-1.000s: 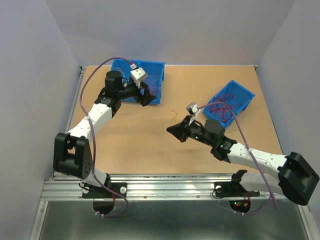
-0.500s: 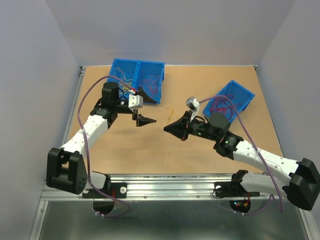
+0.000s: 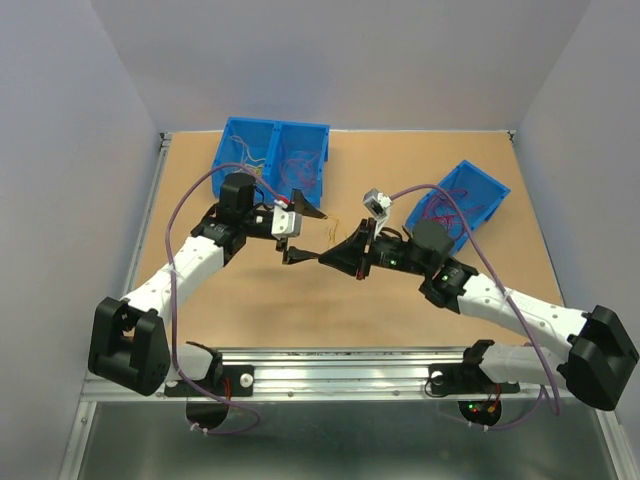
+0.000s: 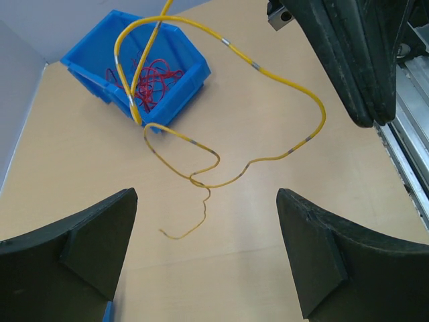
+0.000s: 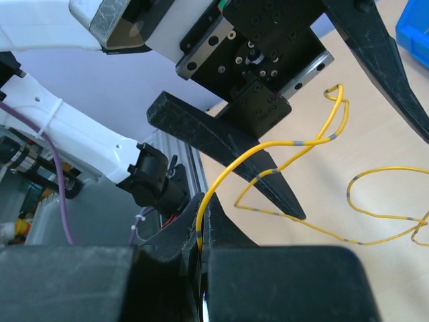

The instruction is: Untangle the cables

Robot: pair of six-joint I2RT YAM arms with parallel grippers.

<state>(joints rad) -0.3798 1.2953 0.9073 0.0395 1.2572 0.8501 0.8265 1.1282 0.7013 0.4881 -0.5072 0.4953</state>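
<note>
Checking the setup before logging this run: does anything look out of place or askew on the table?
The right-hand blue plastic bin holding red wires sits skewed on the tan tabletop. A thin yellow cable hangs in the air in loose loops outside any bin, with one stretch pinched in the right gripper.

Right claw [image 5: 202, 221] at bottom edge, fingers pressed together on yellow cable [image 5: 268, 149]. Rising from pinch, arcing right, crossing itself in small loop, then trailing in grey-banded curls over tan desk [image 5: 375, 268]. Left claw [image 5: 358, 168] opposite, fingers spread wide, lower finger behind cable arc. Blue bin [image 5: 415, 27] corner top right.
</note>
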